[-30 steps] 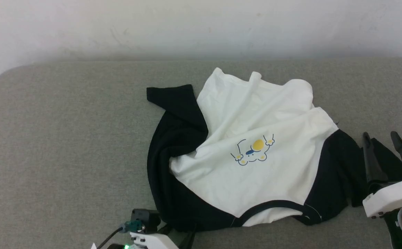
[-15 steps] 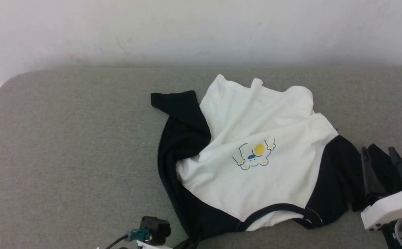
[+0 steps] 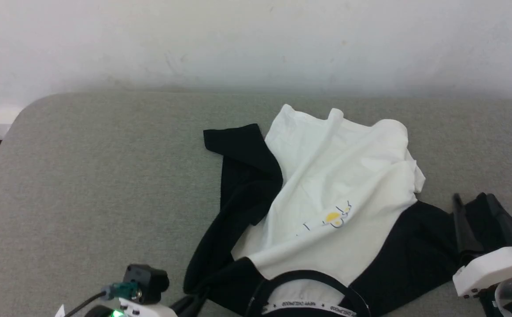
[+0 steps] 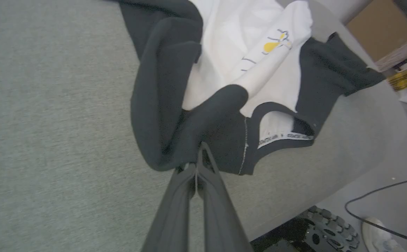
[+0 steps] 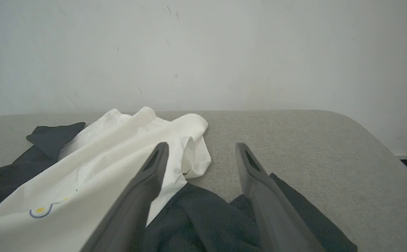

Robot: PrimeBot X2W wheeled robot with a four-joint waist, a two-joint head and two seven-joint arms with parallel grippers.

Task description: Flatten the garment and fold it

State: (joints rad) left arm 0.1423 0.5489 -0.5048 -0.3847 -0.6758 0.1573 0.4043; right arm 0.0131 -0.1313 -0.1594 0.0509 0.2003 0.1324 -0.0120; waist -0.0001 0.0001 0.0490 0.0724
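At the near left, the left gripper (image 4: 197, 164) has its two fingers pinched tight on black cloth of the garment (image 3: 339, 176), just beside the collar. Since a moment ago that end has been drawn toward the robot. The neck opening (image 3: 308, 299) now stands up at the near edge of the grey cushion (image 3: 84, 176) with its lettered inner tape showing, where before it lay flat. The camera has tilted up a little too, so the cushion's far edge sits lower against the wall (image 3: 238, 35). The pull has raised a long crease through the white body, and the cartoon print (image 3: 333, 218), plain to see a second ago, is half swallowed by it. The black left sleeve is bunched in a thick fold over the white cloth's left side. The rest of the shirt sprawls across the middle of the cushion, its hem toward the wall. On the right, the right gripper (image 3: 472, 199) is spread as wide as it was, over the other black sleeve. I cannot tell whether the fingers touch the sleeve. The left wrist view looks past the cushion's edge to the floor, with a cable (image 4: 381, 199), a cardboard box (image 4: 381, 28) and a white shoe (image 4: 376, 231). The right wrist view shows the far white corner curled over on itself.
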